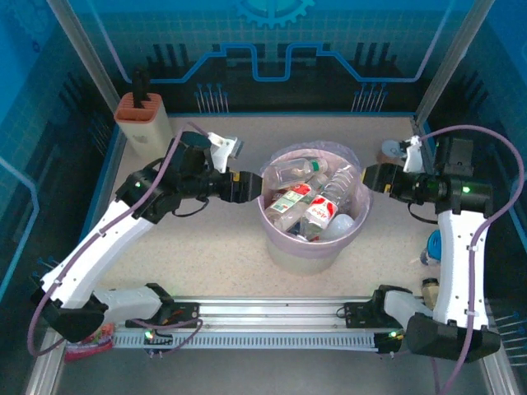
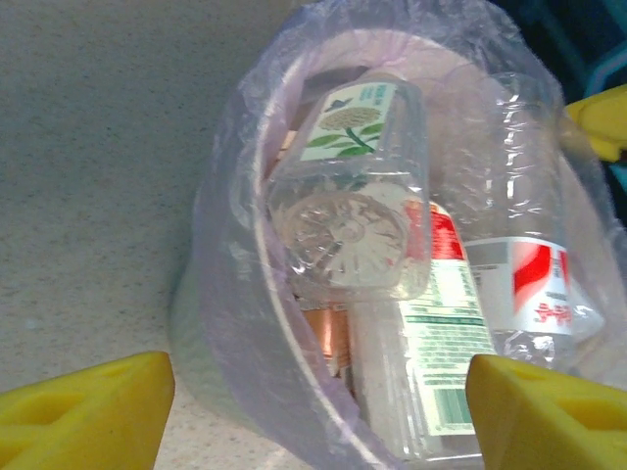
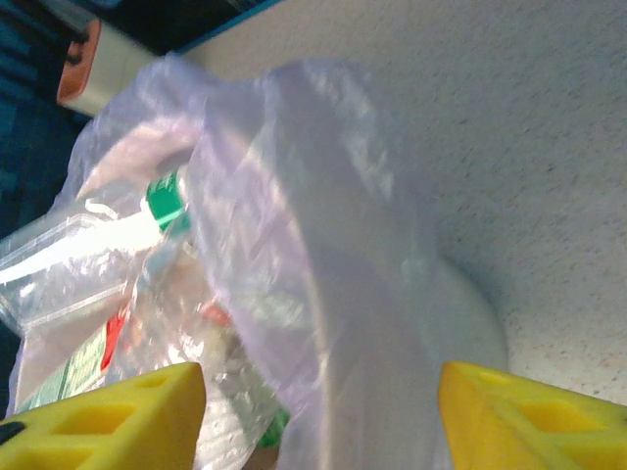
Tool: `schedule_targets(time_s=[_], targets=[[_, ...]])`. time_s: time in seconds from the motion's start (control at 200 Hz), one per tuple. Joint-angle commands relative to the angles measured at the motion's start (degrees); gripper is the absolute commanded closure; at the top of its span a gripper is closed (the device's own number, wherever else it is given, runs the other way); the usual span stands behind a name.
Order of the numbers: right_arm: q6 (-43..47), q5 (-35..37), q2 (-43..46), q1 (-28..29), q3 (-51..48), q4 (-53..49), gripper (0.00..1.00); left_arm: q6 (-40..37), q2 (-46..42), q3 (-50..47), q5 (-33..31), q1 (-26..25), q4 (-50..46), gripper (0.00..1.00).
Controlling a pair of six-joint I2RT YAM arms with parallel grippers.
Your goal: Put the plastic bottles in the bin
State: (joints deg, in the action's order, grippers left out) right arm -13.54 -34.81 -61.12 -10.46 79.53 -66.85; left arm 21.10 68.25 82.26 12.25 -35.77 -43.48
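The bin [image 1: 284, 239], a pale bucket lined with a pink bag, stands mid-table with several plastic bottles [image 1: 309, 202] piled inside. My left gripper [image 1: 247, 186] is at its left rim. In the left wrist view the left gripper [image 2: 313, 382] is open, its yellow fingers [image 2: 88, 406] wide apart either side of the bin's rim [image 2: 294, 323], above a clear flower-label bottle [image 2: 353, 196] and a red-and-white-label one [image 2: 529, 284]. My right gripper [image 1: 370, 177] is at the right rim. The right gripper [image 3: 321, 387] is open over the bag edge [image 3: 294, 245], beside a green-capped bottle [image 3: 165, 201].
A beige-and-orange knife block [image 1: 144, 115] stands at the back left. A small brownish container with a pale blue-grey top [image 1: 394, 154] sits behind the right gripper. A red snack bag [image 1: 90, 341] lies by the left base. Two small items [image 1: 431, 247], partly hidden, lie beside the right arm.
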Motion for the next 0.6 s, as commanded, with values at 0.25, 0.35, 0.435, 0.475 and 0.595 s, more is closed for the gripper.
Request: schedule_targets(time_s=[0.25,0.35,0.435,0.475,0.595], targets=[[-15.7,1.92,0.48,15.72,-8.81,15.92,0.4,10.58,-6.51,-12.57,8.32,6.19,9.8,0.15],[-20.99,4.3,-2.22,22.01,-9.91,24.85,0.4,11.2,-9.57,-14.27,7.9,11.04,8.26,0.15],[-24.19,6.1,-5.94,26.88,-9.96,31.94,0.4,9.52,-11.71,-12.83,8.23,15.59,3.97,0.14],[-25.33,6.78,-8.03,28.99,-9.7,35.1,0.4,8.69,-12.78,-11.95,8.51,18.1,2.24,0.13],[-27.72,8.43,-14.8,34.38,-7.26,43.54,0.4,6.24,-13.93,-8.02,9.9,26.04,-3.16,0.09]])
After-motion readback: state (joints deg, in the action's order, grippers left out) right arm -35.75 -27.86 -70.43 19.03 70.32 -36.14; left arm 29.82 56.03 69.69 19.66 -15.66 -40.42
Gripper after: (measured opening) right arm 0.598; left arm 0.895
